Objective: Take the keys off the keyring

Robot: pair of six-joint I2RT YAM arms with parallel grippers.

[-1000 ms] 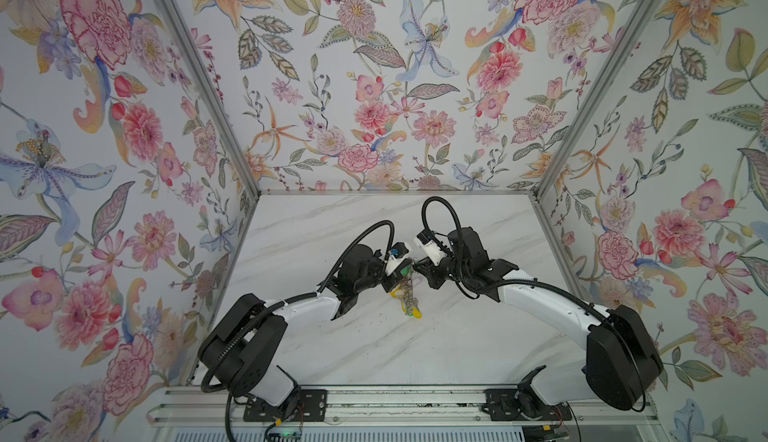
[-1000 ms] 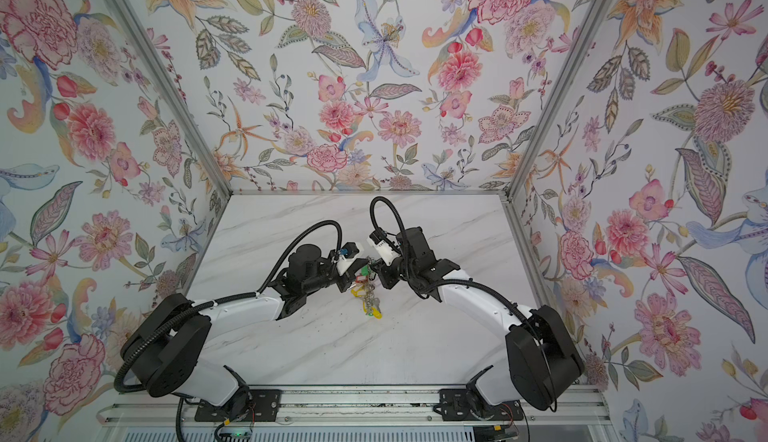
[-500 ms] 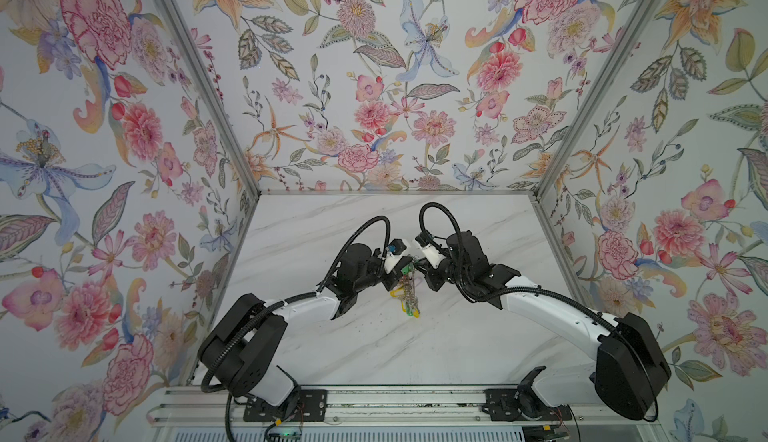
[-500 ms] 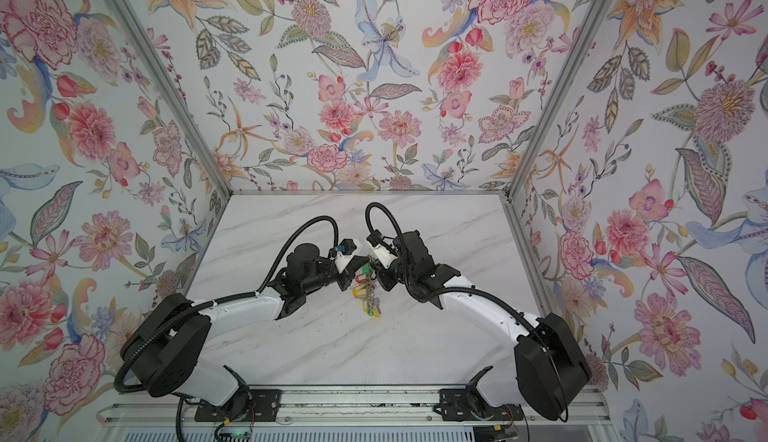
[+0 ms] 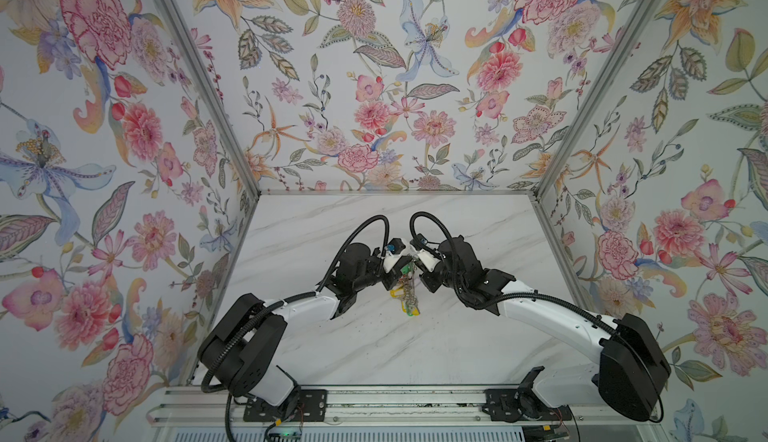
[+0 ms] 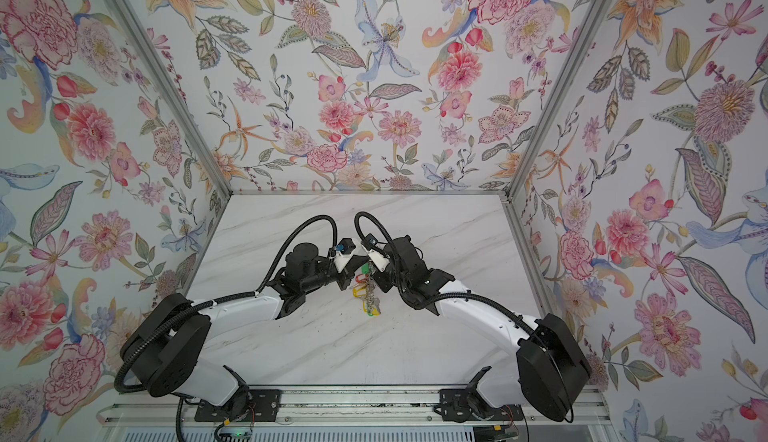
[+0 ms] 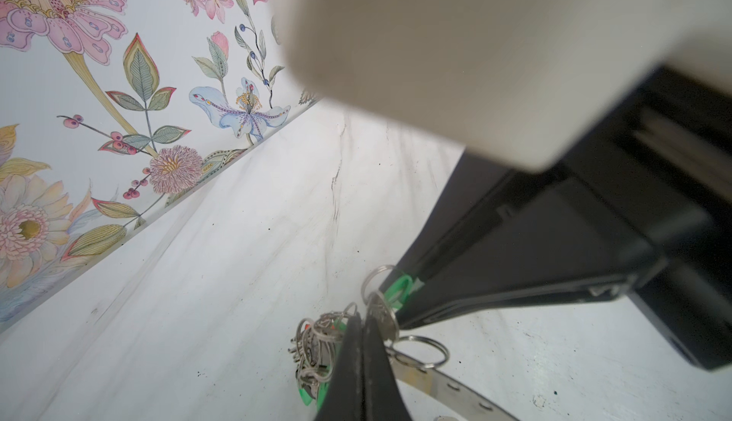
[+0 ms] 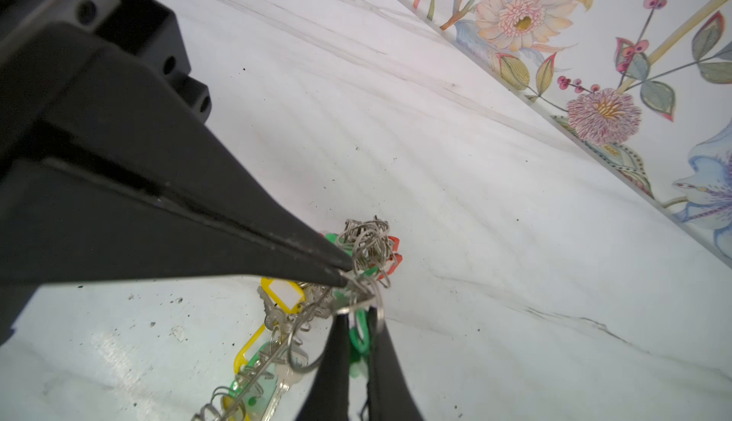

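Mid-table, the left gripper (image 7: 362,320) is clamped tight on the keyring (image 7: 435,385), which is seen edge-on and cut off. The right gripper (image 8: 357,320) pinches a green tag (image 8: 358,340). The keys (image 8: 284,381) hang tangled, individual ones indistinct.

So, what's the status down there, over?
Left gripper shut on keyring. Right gripper shut on green tag. Keys bunched on the ring. Tangled split rings crowd both pinches.
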